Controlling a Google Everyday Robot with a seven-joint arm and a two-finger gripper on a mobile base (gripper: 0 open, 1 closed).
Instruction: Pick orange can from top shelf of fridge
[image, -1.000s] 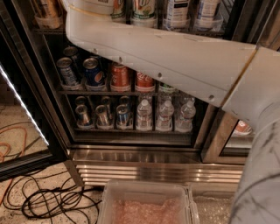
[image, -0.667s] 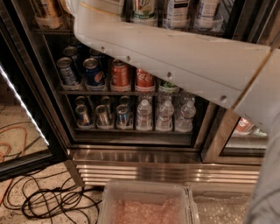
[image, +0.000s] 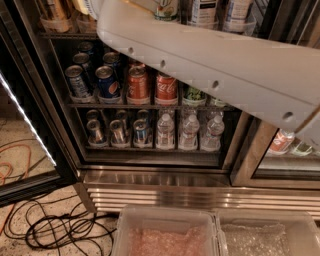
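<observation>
- Red Coca-Cola can (image: 166, 88), middle rack: the white script brand runs down its side, the one marking that can be made out with fair certainty.
- Blue can (image: 106, 82), two places left of it: a round red, white and blue emblem like the Pepsi mark; its lettering cannot be read.
- Orange-red soda can (image: 137, 84) between them: pale lettering, unreadable.
- White cartons (image: 203, 9) on the top shelf (image: 65, 35): dark print blocks, no word legible.
- Water bottles (image: 165, 131) on the lower rack: pale label bands, text too small to tell.
- Gripper: out of view past the upper edge, where the white arm (image: 210, 65) leads; the arm bears no writing.
</observation>
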